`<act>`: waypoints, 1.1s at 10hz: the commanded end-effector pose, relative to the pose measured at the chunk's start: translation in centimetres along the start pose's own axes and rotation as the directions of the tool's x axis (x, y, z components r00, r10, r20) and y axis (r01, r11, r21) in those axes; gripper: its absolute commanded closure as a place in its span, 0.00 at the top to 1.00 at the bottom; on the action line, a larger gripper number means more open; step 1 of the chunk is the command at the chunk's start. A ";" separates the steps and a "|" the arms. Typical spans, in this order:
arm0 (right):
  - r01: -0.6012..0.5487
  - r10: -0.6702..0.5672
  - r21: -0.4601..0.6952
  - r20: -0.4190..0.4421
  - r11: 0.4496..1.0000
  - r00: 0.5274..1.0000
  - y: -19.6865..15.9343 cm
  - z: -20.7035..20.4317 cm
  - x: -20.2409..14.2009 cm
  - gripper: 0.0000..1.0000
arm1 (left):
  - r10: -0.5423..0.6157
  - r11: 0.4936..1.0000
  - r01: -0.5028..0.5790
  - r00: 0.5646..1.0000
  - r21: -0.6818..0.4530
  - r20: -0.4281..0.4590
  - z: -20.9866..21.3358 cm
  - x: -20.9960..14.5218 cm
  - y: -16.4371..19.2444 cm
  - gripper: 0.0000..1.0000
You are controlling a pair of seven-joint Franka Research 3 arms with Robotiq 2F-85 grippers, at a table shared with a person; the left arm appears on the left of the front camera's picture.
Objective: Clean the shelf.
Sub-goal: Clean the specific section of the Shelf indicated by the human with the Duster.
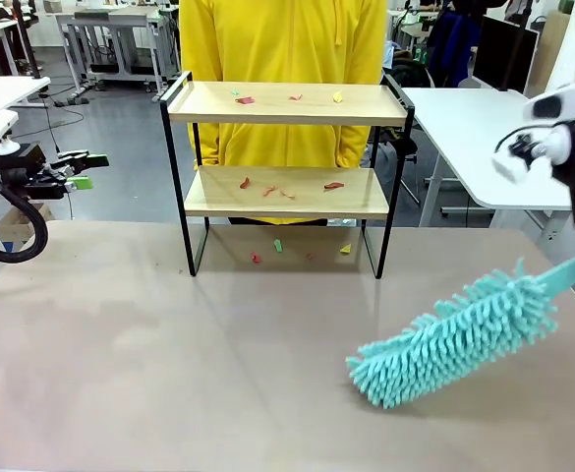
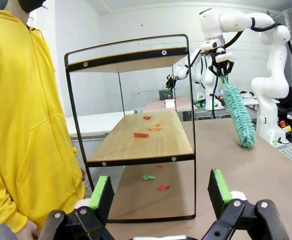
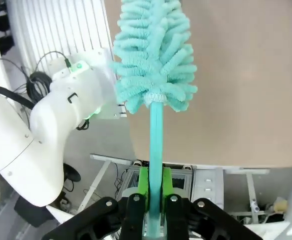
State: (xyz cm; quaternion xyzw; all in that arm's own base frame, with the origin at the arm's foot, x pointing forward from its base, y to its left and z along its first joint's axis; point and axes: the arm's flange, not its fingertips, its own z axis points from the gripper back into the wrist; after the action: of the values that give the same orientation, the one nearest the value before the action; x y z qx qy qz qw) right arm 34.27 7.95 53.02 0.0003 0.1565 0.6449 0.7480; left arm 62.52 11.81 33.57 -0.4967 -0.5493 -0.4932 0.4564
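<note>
Shelf (image 1: 375,106) sits at the far side of the bench (image 1: 169,374), right in front of the person (image 1: 277,39), with paper scraps (image 1: 245,99) on both boards and underneath. My right jaws are clamped on the teal duster (image 1: 454,339) handle; left jaws are wide apart and hold nothing.

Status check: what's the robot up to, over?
Left gripper open, aside. Right gripper shut on teal duster, short of the shelf. Scraps on both boards. Person standing right behind.
</note>
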 end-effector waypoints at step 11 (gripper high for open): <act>0.000 0.000 0.000 0.000 1.000 1.000 0.0 0.0 0.0 0.13 | -0.018 1.000 0.018 1.000 0.001 0.001 0.0 0.3 -0.1 1.00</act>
State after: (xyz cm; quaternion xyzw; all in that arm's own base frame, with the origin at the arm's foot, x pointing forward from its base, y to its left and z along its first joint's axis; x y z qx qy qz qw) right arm 34.37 7.97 52.82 0.0055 0.1586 0.6503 0.7430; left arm 62.52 11.81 33.57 -0.4967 -0.5493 -0.4932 0.4564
